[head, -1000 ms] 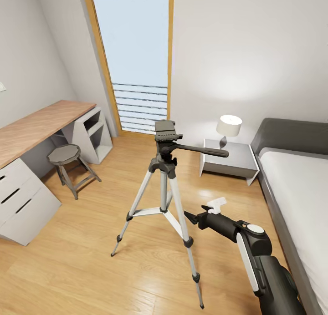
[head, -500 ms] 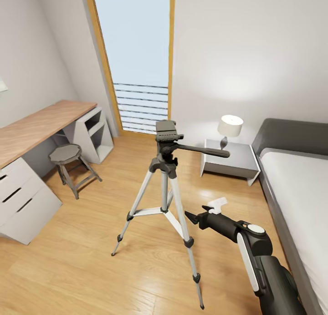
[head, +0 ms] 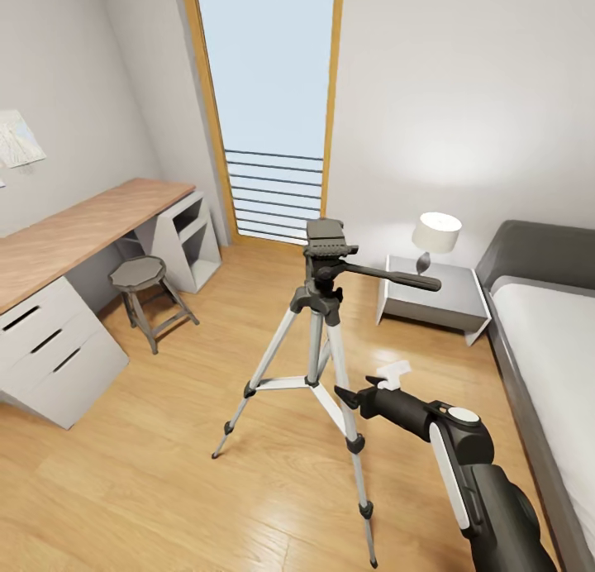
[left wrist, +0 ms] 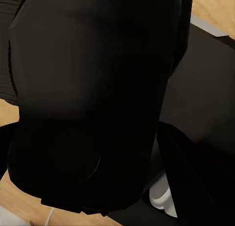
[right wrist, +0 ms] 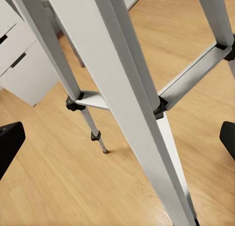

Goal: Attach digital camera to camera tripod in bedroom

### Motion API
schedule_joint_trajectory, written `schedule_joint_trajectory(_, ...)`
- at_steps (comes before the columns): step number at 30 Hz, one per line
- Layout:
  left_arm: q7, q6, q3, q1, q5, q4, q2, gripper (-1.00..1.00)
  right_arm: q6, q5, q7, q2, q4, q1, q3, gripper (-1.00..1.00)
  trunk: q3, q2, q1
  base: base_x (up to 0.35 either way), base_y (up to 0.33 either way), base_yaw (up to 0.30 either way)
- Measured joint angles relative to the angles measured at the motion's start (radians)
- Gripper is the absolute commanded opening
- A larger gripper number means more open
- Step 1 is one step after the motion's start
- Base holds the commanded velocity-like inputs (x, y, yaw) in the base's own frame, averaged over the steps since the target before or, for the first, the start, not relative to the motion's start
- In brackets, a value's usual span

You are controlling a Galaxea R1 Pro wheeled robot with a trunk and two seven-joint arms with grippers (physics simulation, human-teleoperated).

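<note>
The camera tripod [head: 317, 334] stands on the wood floor in the middle of the bedroom. Its black head [head: 326, 237] is bare, and the long pan handle [head: 397, 278] points toward the bed. My right gripper [head: 369, 383] hangs open just right of the tripod's near leg, at mid height. In the right wrist view the silver legs [right wrist: 112, 74] cross close ahead, between the spread fingertips [right wrist: 10, 143]. In the left wrist view a chunky matte-black body, the digital camera [left wrist: 93, 89], sits right in front of the lens, gripped in my left gripper.
A wood-topped desk [head: 74, 233] with white drawers [head: 49, 349] runs along the left wall, with a grey stool [head: 140, 274] beside it. The tall window [head: 264, 101] is behind the tripod. A nightstand [head: 434, 303] with a lamp [head: 436, 233] and the bed [head: 545, 324] are to the right.
The whole head view has shifted, so the head camera moved. The tripod keeps its place in the room and my right arm keeps its pose.
</note>
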Motion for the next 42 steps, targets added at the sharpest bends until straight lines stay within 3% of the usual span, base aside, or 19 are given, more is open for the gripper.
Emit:
schedule_joint_trajectory(20,0.0,0.0,0.0,0.0,0.0,0.0,0.0,-1.0,-0.003,-0.007,0.008,0.0,-0.005,0.0,0.002,1.0,0.0,0.0,0.0,0.0,0.0,0.001)
schedule_joint_trajectory(30,0.0,0.0,0.0,0.0,0.0,0.0,0.0,-1.0,-0.005,-0.006,0.12,-0.001,-0.005,0.0,-0.009,1.0,0.0,0.0,0.0,0.0,0.0,0.0)
schedule_joint_trajectory(42,0.0,0.0,0.0,0.0,0.0,0.0,0.0,-1.0,-0.006,-0.001,0.135,-0.001,-0.005,0.0,-0.016,1.0,0.0,0.0,0.0,0.0,0.0,0.0)
